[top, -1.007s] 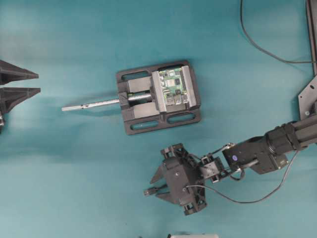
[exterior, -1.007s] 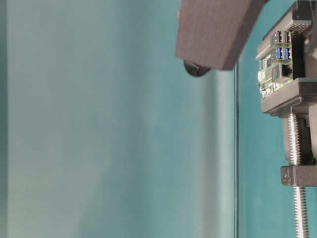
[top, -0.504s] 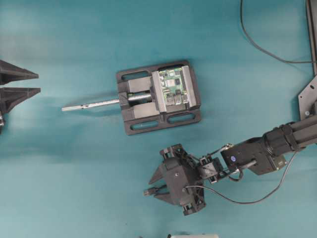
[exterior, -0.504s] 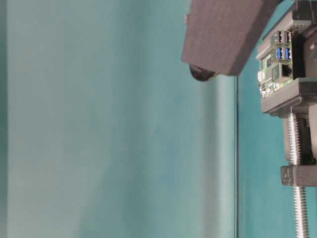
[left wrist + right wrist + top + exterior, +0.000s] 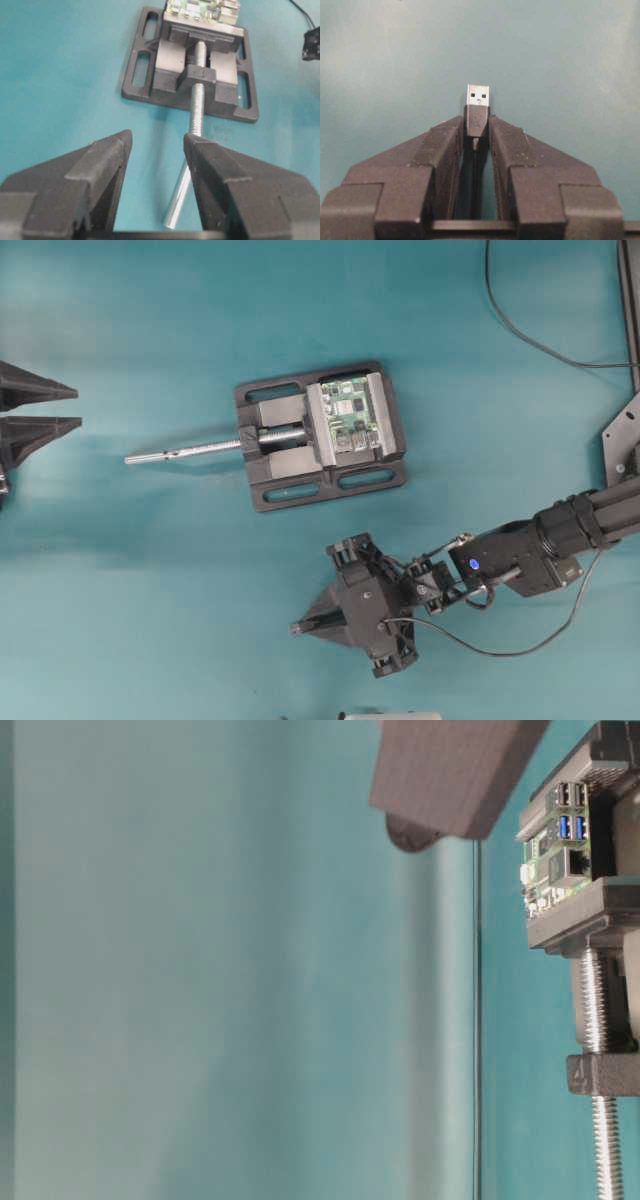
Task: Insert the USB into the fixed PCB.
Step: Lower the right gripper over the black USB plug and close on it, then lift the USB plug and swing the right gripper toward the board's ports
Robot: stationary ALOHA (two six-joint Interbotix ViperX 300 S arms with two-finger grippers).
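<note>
1. USB plug [image 5: 477, 112]: clamped between right gripper [image 5: 312, 626] fingers, metal tip protruding forward, low over teal table.
2. Fixed PCB [image 5: 352, 415]: held in black vise [image 5: 320, 436], well apart, up-right of plug; right arm nearer.
3. Left gripper [image 5: 155, 150]: spread wide, empty, facing vise screw rod [image 5: 192, 150].

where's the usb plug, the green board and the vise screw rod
USB [image 5: 477, 102], right wrist view: on its metal tip.
fixed PCB [image 5: 350, 418], overhead view: on the middle of the green board.
vise screw rod [image 5: 192, 150], left wrist view: on the rod between thread and smooth end.
</note>
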